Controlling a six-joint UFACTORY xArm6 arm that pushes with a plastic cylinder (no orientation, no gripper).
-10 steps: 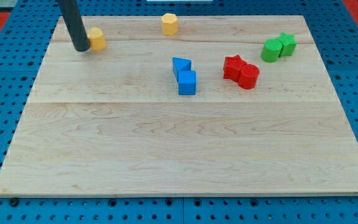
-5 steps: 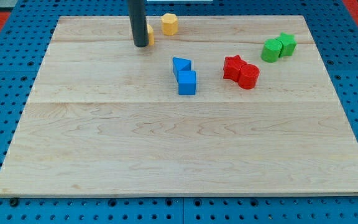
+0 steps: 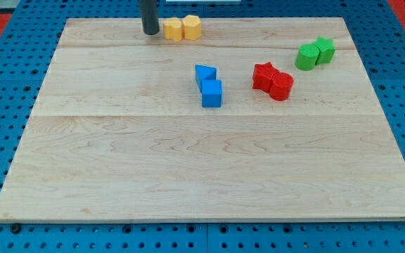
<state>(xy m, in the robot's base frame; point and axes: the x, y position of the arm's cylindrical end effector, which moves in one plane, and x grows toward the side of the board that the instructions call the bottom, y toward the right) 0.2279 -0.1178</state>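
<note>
My tip (image 3: 150, 31) beside yellow blocks (image 3: 173, 29)

My tip (image 3: 150, 31) stood near the board's top edge, just left of two yellow blocks. Left yellow block (image 3: 172, 29) sat touching right yellow block (image 3: 192, 27), side by side; tip close to the left one, contact unclear. Blue pair, triangular block (image 3: 204, 72) above cube (image 3: 211, 93), lay well below, toward the view's centre.
</note>
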